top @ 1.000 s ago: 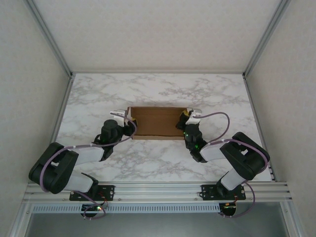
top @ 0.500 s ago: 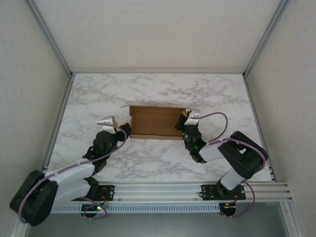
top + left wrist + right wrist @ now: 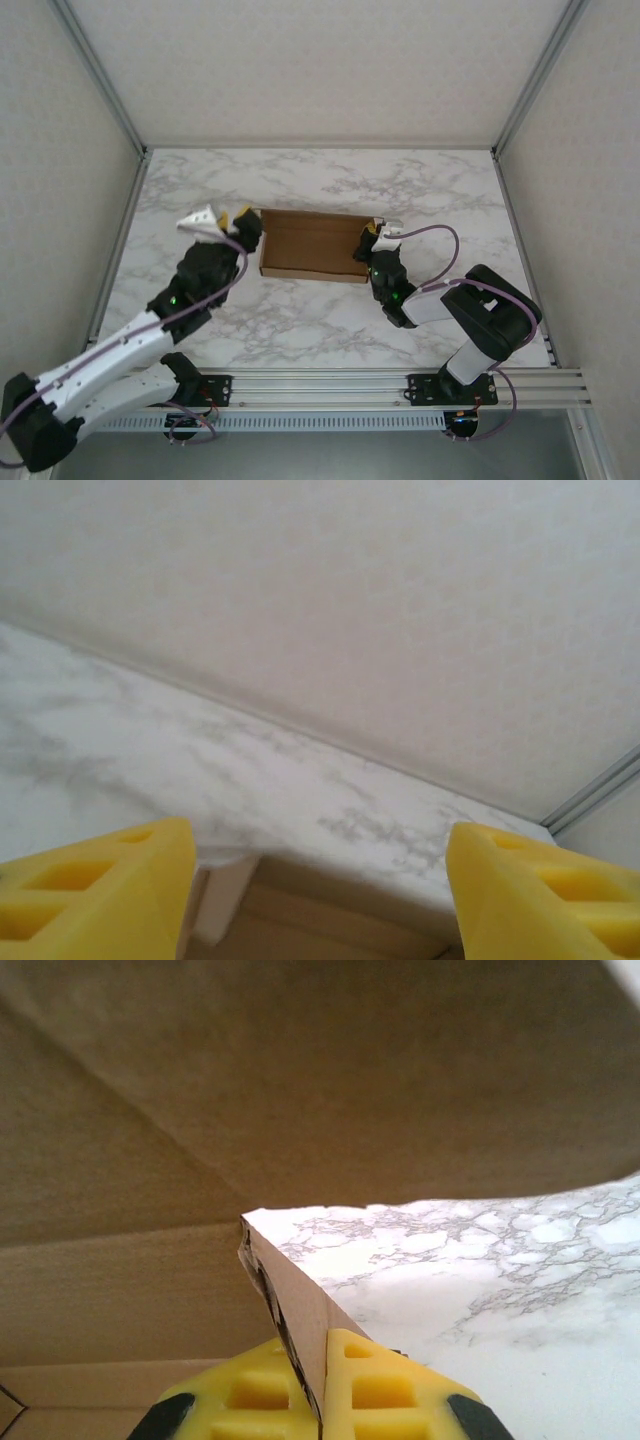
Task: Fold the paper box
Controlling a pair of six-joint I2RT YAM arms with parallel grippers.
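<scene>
The paper box (image 3: 312, 245) lies mid-table on the marble table (image 3: 330, 180), plain brown, its long side running left to right. The right gripper (image 3: 322, 1385) is clamped on an upright flap (image 3: 300, 1325) at the box's right end, with its yellow pads (image 3: 390, 1395) pressed either side. The left gripper (image 3: 220, 220) hangs at the box's far-left corner, jaws spread wide and apparently touching nothing.
</scene>
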